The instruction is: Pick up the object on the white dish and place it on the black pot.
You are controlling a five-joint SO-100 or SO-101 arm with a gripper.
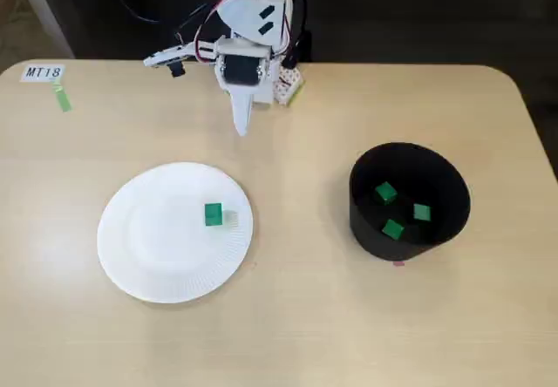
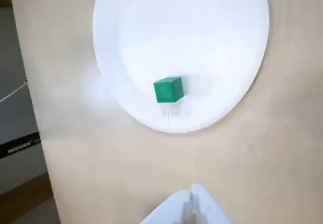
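Our end effector [image 1: 242, 125] hangs closed and empty above the desk [image 1: 288, 317]; we read "MT18" on a label [image 1: 44, 72] near its corner.

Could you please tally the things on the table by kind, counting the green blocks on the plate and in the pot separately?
Green block on the white paper plate: 1
Green blocks in the black pot: 3
White paper plates: 1
Black pots: 1
Label reading MT18: 1
Green tape strip under the label: 1
Total: 8
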